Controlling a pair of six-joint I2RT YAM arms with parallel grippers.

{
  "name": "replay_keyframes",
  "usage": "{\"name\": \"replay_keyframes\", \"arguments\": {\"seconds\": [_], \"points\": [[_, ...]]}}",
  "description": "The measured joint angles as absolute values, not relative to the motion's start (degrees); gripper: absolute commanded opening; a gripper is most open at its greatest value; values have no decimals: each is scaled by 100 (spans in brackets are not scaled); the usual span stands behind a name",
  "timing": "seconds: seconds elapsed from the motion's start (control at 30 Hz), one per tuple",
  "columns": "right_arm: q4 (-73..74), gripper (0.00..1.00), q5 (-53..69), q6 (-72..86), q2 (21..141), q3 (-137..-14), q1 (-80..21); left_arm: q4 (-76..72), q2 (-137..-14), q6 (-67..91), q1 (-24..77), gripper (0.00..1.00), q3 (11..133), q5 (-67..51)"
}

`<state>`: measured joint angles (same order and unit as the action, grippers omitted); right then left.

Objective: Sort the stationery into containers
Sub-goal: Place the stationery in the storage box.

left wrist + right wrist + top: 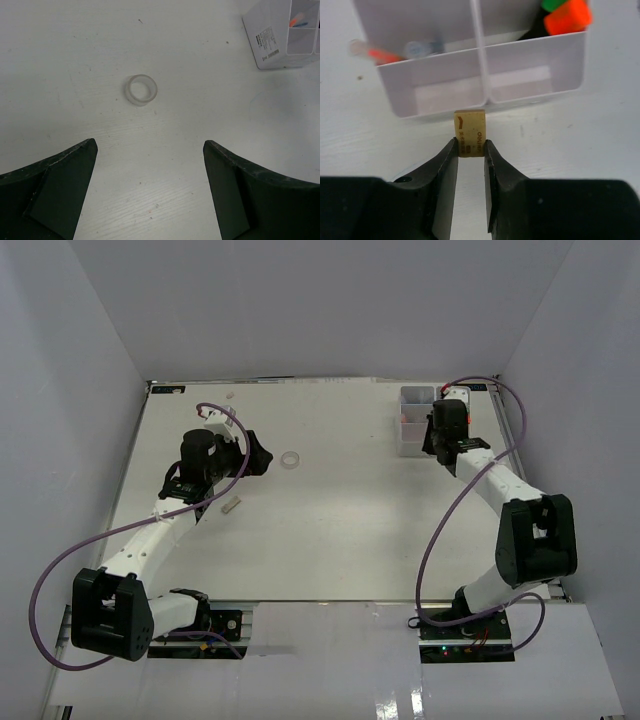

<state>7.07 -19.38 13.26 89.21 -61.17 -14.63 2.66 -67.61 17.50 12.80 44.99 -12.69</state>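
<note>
I am pinching the tan block (470,132) between the tips of my right gripper (470,146), jaws closed narrowly on its two sides so that most of it sticks out ahead of the fingers, which should let it drop cleanly once released. I am holding it just in front of the near wall of the white organiser box (535,70), at the far right of the table; whether it is touching the table I cannot tell. Behind that wall the near compartments look bare, while a farther one is housing the markers with orange (568,16) and green caps, so I judge the block belongs in a near slot and needs lifting over the rim. My left gripper (149,145) is hanging wide open and empty, aimed at the clear tape ring (141,90) lying flat ahead of it, apart from both fingers.
</note>
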Motion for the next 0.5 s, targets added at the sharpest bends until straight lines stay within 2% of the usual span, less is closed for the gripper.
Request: {"name": "replay_keyframes", "arguments": {"seconds": [0.2, 0.5], "points": [[744, 12, -1872, 1334, 9100, -6191, -561, 266, -6761, 1747, 1280, 98, 4499, -1269], [755, 16, -1623, 1334, 9872, -7019, -123, 263, -6761, 1750, 1280, 98, 4499, -1288]]}}
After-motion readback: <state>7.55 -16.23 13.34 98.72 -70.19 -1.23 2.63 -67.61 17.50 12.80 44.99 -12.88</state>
